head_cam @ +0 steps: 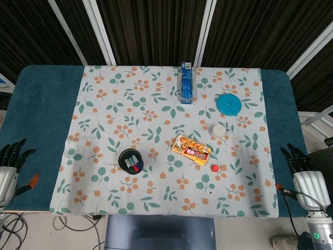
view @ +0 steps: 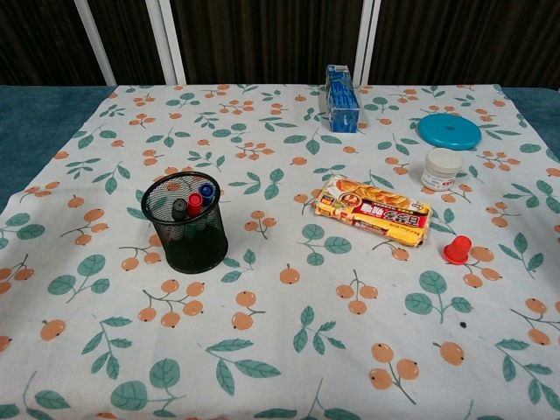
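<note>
A dark slatted wall backs the table, spread with a leaf-and-berry cloth. Both hands wait at the near corners — the left hand and the right hand hold nothing, fingers spread. Nothing looks begun. Nearest the left hand is the mesh pen cup; nearest the right, the red cap by the snack packet — either calls for a long reach inward

On the tablecloth, the pen cup stands left of the snack packet, the carton behind both.
</note>
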Robot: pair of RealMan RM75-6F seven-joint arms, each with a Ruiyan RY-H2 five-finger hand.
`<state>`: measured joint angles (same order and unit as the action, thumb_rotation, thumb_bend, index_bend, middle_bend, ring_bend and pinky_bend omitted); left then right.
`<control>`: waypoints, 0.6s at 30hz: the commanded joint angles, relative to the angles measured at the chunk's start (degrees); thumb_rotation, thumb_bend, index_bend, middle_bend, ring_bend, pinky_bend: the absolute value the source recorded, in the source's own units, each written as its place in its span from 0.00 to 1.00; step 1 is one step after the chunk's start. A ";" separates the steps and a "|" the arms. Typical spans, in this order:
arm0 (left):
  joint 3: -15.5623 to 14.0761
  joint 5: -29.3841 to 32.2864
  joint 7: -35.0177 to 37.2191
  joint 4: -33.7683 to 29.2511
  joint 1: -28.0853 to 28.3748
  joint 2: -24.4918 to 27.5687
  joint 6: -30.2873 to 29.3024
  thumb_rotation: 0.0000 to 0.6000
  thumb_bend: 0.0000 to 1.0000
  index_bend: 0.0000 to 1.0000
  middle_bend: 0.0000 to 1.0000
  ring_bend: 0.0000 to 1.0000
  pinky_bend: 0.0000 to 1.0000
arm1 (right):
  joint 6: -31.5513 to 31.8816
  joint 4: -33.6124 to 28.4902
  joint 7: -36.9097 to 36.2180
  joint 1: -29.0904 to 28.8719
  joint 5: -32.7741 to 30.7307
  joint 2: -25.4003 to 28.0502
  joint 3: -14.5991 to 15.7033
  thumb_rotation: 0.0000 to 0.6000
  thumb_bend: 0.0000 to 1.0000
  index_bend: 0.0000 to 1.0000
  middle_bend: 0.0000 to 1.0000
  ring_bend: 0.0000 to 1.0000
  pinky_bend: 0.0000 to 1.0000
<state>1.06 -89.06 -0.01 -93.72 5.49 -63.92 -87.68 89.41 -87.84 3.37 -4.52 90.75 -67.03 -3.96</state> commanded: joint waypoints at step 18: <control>0.17 0.10 -0.19 -0.22 -0.22 0.19 0.29 1.00 0.27 0.17 0.01 0.00 0.00 | -0.01 -0.20 -0.22 0.01 -0.17 0.00 0.01 1.00 0.10 0.10 0.02 0.10 0.20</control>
<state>1.23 -88.95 -0.19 -93.94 5.28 -63.72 -87.39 89.40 -88.04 3.15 -4.51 90.59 -67.03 -3.95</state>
